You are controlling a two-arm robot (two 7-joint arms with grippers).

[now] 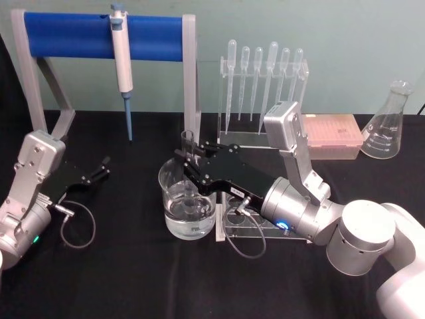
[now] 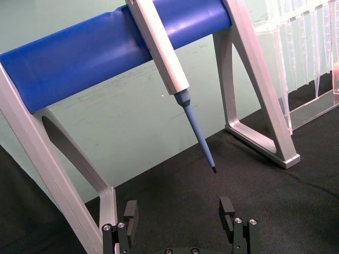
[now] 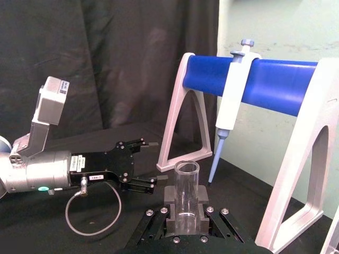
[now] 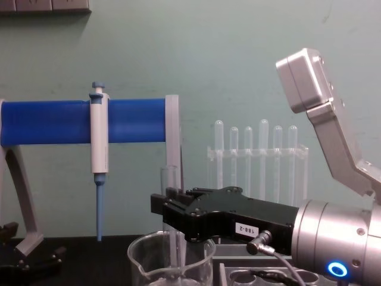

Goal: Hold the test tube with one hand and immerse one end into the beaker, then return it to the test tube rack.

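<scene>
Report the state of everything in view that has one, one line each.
test tube, upright, gripped, lower end inside the beaker.
beaker, upright, partly filled with clear liquid.
right gripper, shut on the test tube.
left gripper, open, idle at left.
pipettor, hanging on the blue stand.

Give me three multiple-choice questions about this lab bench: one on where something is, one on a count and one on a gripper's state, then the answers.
1. Where is the test tube's lower end?
A. Inside the beaker
B. In a rack hole
C. Flat on the table

2. How many pipettes stand at the back?
A. Four
B. Six
C. Nine

3. How are the left gripper's jaws?
A. Shut on the pipettor
B. Shut on the tube
C. Open, empty

Answers:
1 A: the right gripper holds the tube upright, running down into the beaker.
2 B: six bulb tops stand in a row.
3 C: the left wrist view shows a wide gap with nothing in it.
</scene>
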